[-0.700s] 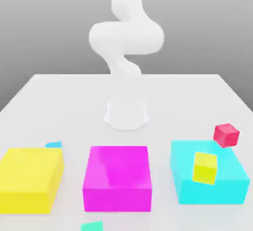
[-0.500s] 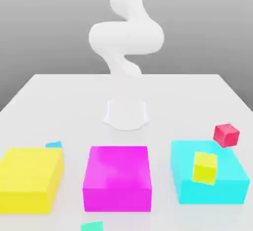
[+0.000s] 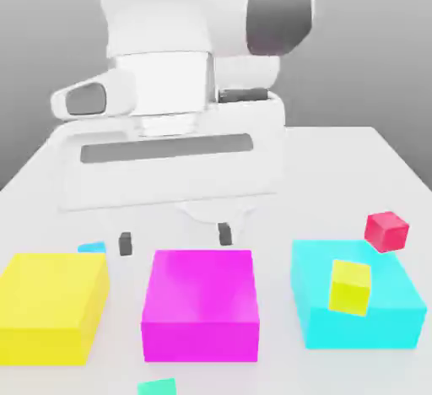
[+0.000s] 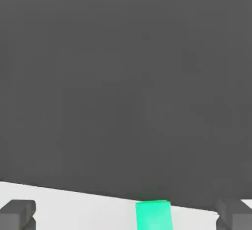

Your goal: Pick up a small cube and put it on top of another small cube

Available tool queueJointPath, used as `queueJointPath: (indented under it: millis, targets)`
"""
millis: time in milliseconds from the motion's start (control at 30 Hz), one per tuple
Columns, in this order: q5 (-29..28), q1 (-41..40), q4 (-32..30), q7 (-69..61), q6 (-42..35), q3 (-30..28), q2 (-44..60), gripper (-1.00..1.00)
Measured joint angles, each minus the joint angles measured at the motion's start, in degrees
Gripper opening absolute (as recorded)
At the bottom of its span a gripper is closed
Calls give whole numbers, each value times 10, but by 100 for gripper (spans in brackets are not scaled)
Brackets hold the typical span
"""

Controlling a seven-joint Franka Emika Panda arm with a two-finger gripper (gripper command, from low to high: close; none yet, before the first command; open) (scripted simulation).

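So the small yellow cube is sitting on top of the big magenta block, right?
Not quite. The small yellow cube sits on top of the big cyan block, not the magenta block, whose top is bare. The exterior view shows this.

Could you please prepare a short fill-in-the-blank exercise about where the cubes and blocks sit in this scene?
1. The tiny yellow cube rests on the large ____ block.
2. The block between the yellow block and the cyan one is ____.
3. The tiny red cube sits beside the large ____ block.
4. The pincer hangs with its jaws ____.

Missing words: cyan; magenta; cyan; open
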Motion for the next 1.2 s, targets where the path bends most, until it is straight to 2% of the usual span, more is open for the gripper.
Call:
queueJointPath:
  millis: [267, 400, 433, 667, 800, 1067, 1200]
  targets:
    - [-9, -15, 3, -43, 50, -4, 162, 0]
    - [5, -29, 18, -59, 106, 11, 245, 0]
    - [9, -33, 22, -62, 120, 16, 263, -100]
    - [10, -33, 22, -63, 122, 16, 266, -100]
    - [-10, -22, 6, -49, 68, 1, 196, -100]
    - [-142, -85, -123, -162, 44, -94, 32, -100]
    - [-198, -165, -195, -239, 42, -126, -45, -100]
